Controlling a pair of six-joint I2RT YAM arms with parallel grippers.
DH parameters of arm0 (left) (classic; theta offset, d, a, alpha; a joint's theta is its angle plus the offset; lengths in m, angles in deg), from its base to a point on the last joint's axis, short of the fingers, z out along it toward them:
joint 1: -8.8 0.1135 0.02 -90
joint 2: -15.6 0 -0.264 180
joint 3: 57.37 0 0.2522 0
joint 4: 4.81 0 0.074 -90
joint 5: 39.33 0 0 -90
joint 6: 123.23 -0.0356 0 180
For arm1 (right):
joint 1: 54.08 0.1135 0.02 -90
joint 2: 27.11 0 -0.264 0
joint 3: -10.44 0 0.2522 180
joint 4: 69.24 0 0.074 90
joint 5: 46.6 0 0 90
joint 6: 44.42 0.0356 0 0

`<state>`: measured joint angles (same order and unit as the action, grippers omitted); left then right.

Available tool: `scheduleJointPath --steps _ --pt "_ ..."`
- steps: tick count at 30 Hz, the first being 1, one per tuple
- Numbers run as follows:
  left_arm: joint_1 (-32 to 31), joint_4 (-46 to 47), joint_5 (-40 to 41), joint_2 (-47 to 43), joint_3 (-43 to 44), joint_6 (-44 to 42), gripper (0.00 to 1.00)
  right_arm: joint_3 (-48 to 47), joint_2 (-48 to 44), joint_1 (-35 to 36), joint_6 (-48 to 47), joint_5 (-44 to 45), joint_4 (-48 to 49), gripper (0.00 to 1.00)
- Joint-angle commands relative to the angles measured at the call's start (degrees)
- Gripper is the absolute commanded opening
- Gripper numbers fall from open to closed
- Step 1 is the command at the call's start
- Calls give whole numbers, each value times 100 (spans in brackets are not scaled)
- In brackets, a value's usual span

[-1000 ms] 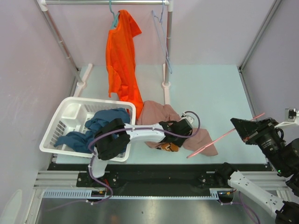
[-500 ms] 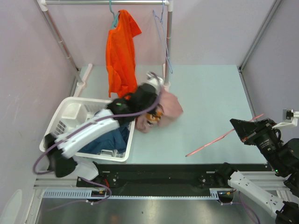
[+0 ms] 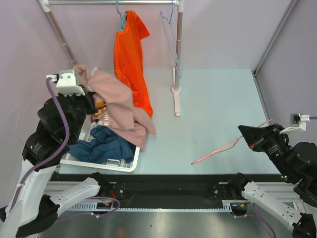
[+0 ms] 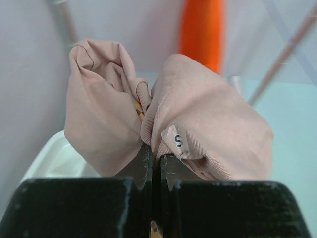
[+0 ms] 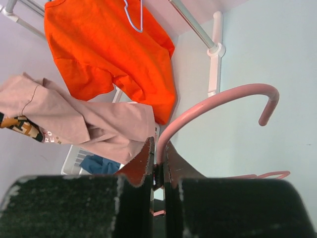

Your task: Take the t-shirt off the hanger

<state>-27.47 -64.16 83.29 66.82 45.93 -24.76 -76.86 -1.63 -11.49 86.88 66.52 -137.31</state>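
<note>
Left arm (image 3: 49, 134): raised at the far left, elbow bent.
Left gripper (image 4: 154, 154): pinched tight on t-shirt (image 4: 208, 109).
Right arm (image 3: 297, 161): raised, near right.
Right gripper (image 5: 158, 148): clamped on hanger (image 5: 214, 100).

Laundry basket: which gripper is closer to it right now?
Left. The left gripper, shut on the pink t-shirt, hangs about over the laundry basket's far edge. The right gripper is well off to the basket's right, across the table, shut on the pink hanger.
</note>
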Motion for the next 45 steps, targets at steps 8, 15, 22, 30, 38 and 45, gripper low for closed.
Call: scheduleJointPath --steps 8,15,22,30,38,45 --pt "3133 -362 270 -297 -2650 1153 0 138 142 22 -87 -44 465 0" --pt "4153 199 1000 -843 -2749 1271 0 182 195 39 -69 -105 421 0" --pt "4418 252 1423 -184 -2020 1192 0 226 204 39 -69 -167 473 0" --pt "4392 681 -1410 -33 -2879 903 0 270 168 39 -96 -88 447 0" --pt "3332 543 -2639 -297 -3689 1227 72 428 291 39 -69 -201 614 0" --pt "1800 32 -1257 -981 -3329 1613 87 524 423 39 -8 -386 763 0"
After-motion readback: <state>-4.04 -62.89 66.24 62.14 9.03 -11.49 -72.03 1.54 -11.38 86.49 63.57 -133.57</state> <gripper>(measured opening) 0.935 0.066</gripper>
